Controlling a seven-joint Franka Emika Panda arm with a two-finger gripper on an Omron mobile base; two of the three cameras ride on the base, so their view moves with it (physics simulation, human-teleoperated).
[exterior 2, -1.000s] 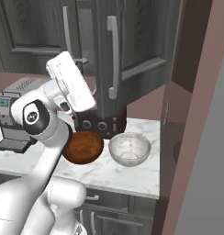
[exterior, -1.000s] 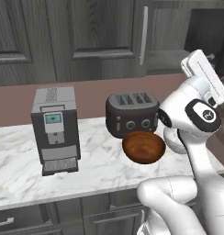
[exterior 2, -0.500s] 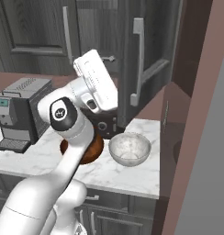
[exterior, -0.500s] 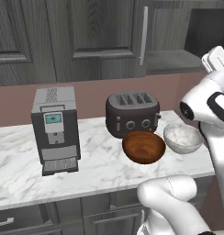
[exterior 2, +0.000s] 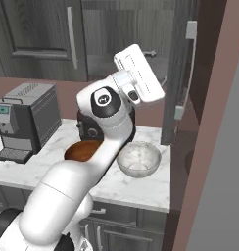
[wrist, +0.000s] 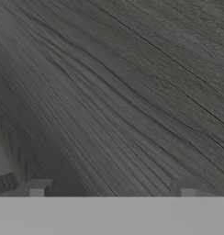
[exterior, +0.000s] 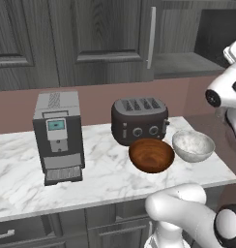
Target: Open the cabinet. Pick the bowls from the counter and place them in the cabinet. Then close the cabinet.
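- Cabinet point(exterior 2: 182, 73): the right-hand door, with its silver bar handle point(exterior 2: 189, 68), now stands swung out edge-on just to the right of the gripper point(wrist: 112, 190); half a second ago it was less far round, a second ago about half open.
- Cabinet interior: an open shelf lies ahead of the jaws. Judgement: the opening step looks done or nearly so.
- Gripper: jaws spread wide, holding nothing; dark wood grain sits close in front of the fingertips point(wrist: 36, 188).
- Bowls: the reddish-brown bowl point(exterior: 151, 155) and the pale bowl point(exterior: 193, 146) sit side by side on the counter point(exterior: 105, 174), well below the jaws, not yet picked.
- Toaster point(exterior: 139, 120): behind the bowls, below the jaws.
- Coffee machine point(exterior: 58, 136): far left of the jaws, clear of the work.
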